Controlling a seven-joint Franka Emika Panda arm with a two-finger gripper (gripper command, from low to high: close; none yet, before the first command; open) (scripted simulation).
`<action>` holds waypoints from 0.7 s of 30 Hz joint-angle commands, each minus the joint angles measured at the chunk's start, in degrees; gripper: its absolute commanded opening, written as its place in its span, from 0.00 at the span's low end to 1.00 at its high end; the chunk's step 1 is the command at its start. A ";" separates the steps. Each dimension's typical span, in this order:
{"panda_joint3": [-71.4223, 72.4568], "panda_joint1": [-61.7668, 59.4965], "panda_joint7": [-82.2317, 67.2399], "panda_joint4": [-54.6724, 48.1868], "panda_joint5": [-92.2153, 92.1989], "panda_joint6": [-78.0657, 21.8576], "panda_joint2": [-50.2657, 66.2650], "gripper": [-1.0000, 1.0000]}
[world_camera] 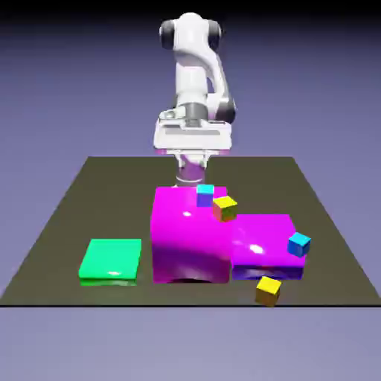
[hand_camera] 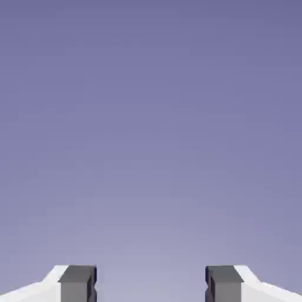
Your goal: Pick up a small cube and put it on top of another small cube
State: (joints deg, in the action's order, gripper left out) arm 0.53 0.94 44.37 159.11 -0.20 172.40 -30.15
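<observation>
Arm's up over the far side of the table (world_camera: 111,193), well back from the loose cubes. Links are folded above the hand, elbow bulging to the exterior view's right. White hand sits crosswise and nearly level, at the far end of the tabletop. Hand view gets only blue-violet backdrop, so it isn't aimed at the cubes.

Gripper (hand_camera: 151,284) is released: fingertips wide apart, nothing between them.

Task item: small cube (world_camera: 269,291), yellow top, orange-brown sides. It's at the near table edge, right of middle in the exterior view, turned at an angle, well apart from the hand.

Obstacles: big magenta block (world_camera: 191,242) in the middle, tallest thing among the blocks, between the hand and the near edge. Lower magenta block (world_camera: 262,238) just beside it on the exterior view's right, directly behind the small cube. Flat green slab (world_camera: 111,257) to the exterior view's left, apart from the big one.

Other cubes: blue cube with cyan top (world_camera: 205,196) shows against the big block's upper part; yellow-topped cube with red and green sides (world_camera: 225,209) is near it, by that block's upper right corner. Can't tell what either rests on. Second blue cube (world_camera: 299,244) shows at the lower block's right side, turned; its support is unclear too.
</observation>
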 commanded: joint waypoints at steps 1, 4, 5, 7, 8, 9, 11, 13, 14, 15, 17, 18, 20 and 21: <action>0.44 0.21 1.58 -1.57 -0.17 -1.34 2.08 0.50; 1.75 0.84 6.33 -6.28 -0.67 -5.35 8.31 0.50; 2.19 1.05 7.91 -7.85 -0.83 -6.69 10.39 0.50; 3.06 1.47 11.08 -10.99 -1.17 -9.36 14.54 0.50; 3.50 1.68 12.66 -12.56 -1.33 -10.70 16.61 0.50; 3.93 1.89 14.24 -14.13 -1.50 -12.03 18.69 0.50; 4.81 2.31 17.41 -17.27 -1.83 -14.71 22.84 0.50; 5.68 2.73 20.57 -20.42 -2.16 -17.38 27.00 0.50; 6.12 2.94 22.16 -21.99 -2.33 -18.72 29.07 0.50; 6.56 3.15 23.74 -23.56 -2.50 -20.05 31.15 0.50; 7.43 3.57 26.90 -26.70 -2.83 -22.73 35.30 0.50; 7.87 3.78 28.49 -28.27 -3.00 -24.06 37.38 0.50; 8.74 4.20 31.65 -31.41 -3.33 -26.74 41.53 0.50; 9.18 4.41 33.23 -32.98 -3.50 -28.07 43.61 0.50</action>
State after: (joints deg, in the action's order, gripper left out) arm 9.70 5.35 77.60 126.13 -3.70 144.32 13.45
